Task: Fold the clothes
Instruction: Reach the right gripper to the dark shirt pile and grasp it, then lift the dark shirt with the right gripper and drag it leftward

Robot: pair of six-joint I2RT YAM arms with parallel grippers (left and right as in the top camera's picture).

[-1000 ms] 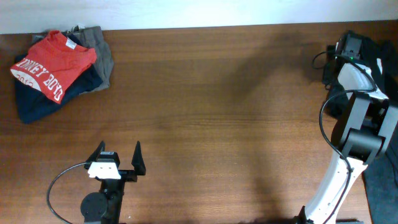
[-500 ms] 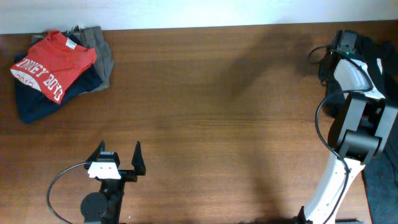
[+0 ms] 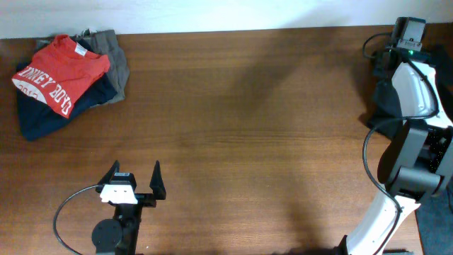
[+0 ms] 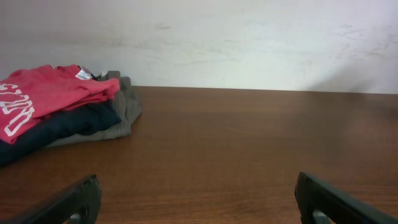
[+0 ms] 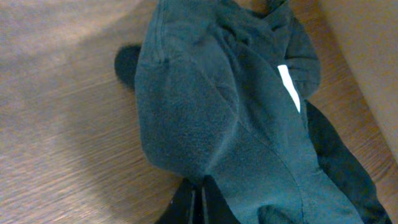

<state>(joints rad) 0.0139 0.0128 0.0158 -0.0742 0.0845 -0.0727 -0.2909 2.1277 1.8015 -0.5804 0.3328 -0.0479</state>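
**Near to far.** At the front edge the left tool (image 3: 135, 170) rests idle, its fingers wide apart and empty. The middle of the surface (image 3: 248, 127) carries nothing. At the far left corner lies the pile of folded clothes (image 3: 64, 78), with a red shirt (image 4: 43, 96) uppermost. At the far right corner the right tool (image 5: 199, 200) has its fingers pressed together, apparently pinching the edge of a dark garment (image 5: 217, 118) at the right margin of the surface.

**Step in hand (judged):** fetching the next garment. The next move calls for drawing it onto the open middle and spreading it flat.

**Against one second earlier:** the right wrist has swung farther toward the far right corner. The left tool and the pile are unchanged.
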